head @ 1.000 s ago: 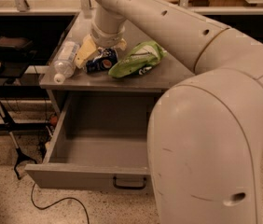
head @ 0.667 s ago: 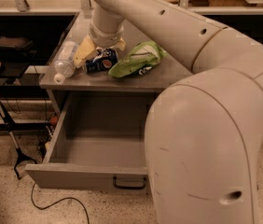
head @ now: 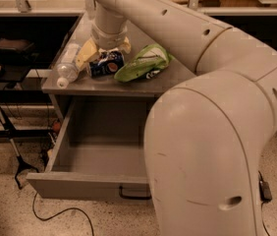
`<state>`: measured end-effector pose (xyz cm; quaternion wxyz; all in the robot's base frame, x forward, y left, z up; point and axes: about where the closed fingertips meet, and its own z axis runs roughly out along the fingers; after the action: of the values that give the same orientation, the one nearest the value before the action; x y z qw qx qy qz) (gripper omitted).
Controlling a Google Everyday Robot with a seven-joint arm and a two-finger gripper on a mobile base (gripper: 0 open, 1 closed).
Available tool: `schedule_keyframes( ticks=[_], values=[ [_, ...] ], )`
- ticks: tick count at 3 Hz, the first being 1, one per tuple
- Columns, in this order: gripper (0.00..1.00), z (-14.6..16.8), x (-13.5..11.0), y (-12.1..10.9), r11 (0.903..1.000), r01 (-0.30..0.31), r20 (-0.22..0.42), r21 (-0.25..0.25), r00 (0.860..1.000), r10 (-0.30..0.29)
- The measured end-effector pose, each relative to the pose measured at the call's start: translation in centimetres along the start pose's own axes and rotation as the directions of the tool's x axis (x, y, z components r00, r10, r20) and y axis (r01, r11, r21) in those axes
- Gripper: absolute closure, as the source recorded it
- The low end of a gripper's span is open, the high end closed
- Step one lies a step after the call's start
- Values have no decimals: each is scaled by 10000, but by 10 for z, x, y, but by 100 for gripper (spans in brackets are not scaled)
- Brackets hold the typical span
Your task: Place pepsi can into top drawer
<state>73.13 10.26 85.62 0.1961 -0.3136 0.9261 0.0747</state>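
Observation:
The pepsi can (head: 105, 64) lies on its side on the grey cabinet top (head: 143, 85), between a clear water bottle and a green chip bag. My gripper (head: 106, 49) reaches down from the arm right over the can. Its yellowish fingers (head: 86, 53) stand apart, one at each side of the can's upper part, and the can still rests on the top. The top drawer (head: 79, 188) is pulled out below, with its dark handle (head: 134, 194) at the front. The part of its inside that shows is bare; my arm hides its right side.
The water bottle (head: 67, 65) lies at the cabinet top's left edge. The green chip bag (head: 143, 63) lies right of the can. My large arm link (head: 212, 156) fills the right foreground. A black stand and cables (head: 15, 156) are on the floor at left.
My arm's big near link has shifted slightly to the left. The gripper stays over the can, and the can has not moved.

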Motion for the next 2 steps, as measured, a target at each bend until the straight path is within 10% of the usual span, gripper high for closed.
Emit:
schedule_keyframes(
  ticks=[1,2],
  values=[
    [0,3,1,0,9997,-191,-162,125,9997,193],
    [24,5,2,-1,9987,-386,-335,333,9986,397]
  ],
)
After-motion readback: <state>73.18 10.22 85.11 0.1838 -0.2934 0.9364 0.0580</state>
